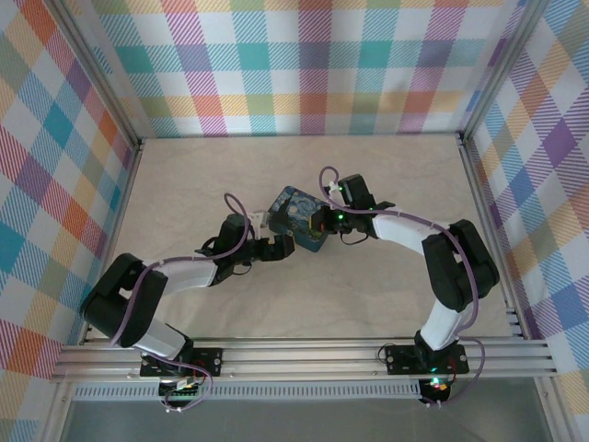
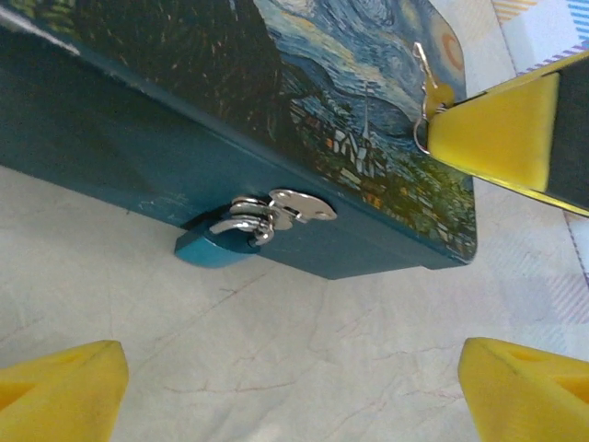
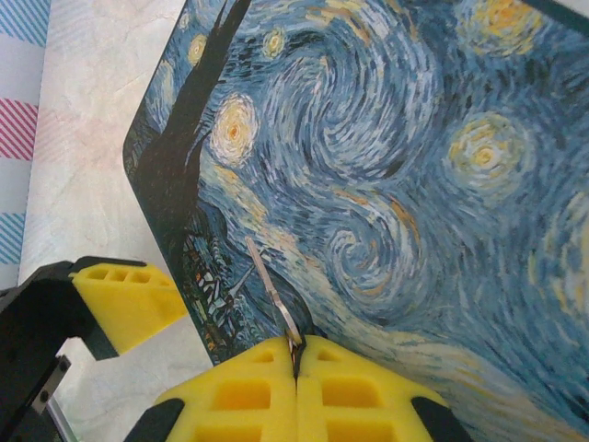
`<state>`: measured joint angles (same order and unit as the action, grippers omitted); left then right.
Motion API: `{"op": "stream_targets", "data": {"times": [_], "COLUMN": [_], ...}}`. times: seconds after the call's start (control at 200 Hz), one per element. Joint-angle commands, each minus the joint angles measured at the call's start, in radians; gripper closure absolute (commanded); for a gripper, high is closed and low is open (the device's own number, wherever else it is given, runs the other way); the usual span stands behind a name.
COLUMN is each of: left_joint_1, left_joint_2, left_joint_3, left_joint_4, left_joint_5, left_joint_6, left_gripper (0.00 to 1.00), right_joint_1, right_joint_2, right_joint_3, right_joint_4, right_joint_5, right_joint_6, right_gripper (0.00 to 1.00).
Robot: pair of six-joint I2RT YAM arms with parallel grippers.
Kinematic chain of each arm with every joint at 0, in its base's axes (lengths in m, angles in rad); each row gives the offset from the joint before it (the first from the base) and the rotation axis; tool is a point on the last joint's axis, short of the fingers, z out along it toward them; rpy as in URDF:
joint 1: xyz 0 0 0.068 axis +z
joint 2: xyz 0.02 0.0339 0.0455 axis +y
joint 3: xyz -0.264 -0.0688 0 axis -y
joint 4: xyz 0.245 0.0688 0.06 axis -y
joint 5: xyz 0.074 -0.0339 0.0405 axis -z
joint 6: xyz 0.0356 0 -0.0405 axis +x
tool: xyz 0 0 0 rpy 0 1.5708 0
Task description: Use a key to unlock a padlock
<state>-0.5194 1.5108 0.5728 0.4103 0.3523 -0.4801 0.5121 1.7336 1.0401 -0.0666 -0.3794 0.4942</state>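
Centrally on the pale marbled table [image 1: 368, 295], a rectangular dark-blue tin painted with a Starry Night scene [image 1: 300, 219] is seen lying flat, flanked by both arms. A tiny blue padlock [image 2: 213, 249] is hung by its small silvery shackle [image 2: 241, 219] through the silvery metal hasp [image 2: 299, 206] on the tin's side wall, and its body appears to be laid on the table at the foot of that wall. The left end effector [image 2: 293, 382] is held low in front of the padlock, with its yellow fingers [image 2: 60, 387] spread wide and nothing between them. The right end effector [image 3: 296, 368] is closed, and the thin dark-silvery metal key [image 3: 269, 284] is pinched at its head between the yellow pads, its blade projected over the painted lid. From the left wrist, the key is seen above the lid near one corner, apart from the padlock, with a small wire ring [image 2: 420, 138] at its head.
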Motion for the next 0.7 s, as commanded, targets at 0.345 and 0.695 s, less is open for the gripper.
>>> {"op": "stream_targets", "data": {"times": [0.345, 0.695], "left_joint_1": [0.013, 0.013], "left_joint_2": [0.167, 0.245], "left_joint_3": [0.091, 0.106], "left_joint_4": [0.064, 0.131], "left_joint_5": [0.005, 0.024], "left_joint_6": [0.22, 0.233], "left_gripper": [0.15, 0.23], "right_joint_1": [0.008, 0.009], "right_joint_2": [0.026, 0.025], "right_joint_3": [-0.037, -0.037], "right_joint_4": [-0.083, -0.082], "right_joint_5": [0.024, 0.019], "right_joint_6": [-0.022, -0.029], "right_gripper": [1.0, 1.0]}}
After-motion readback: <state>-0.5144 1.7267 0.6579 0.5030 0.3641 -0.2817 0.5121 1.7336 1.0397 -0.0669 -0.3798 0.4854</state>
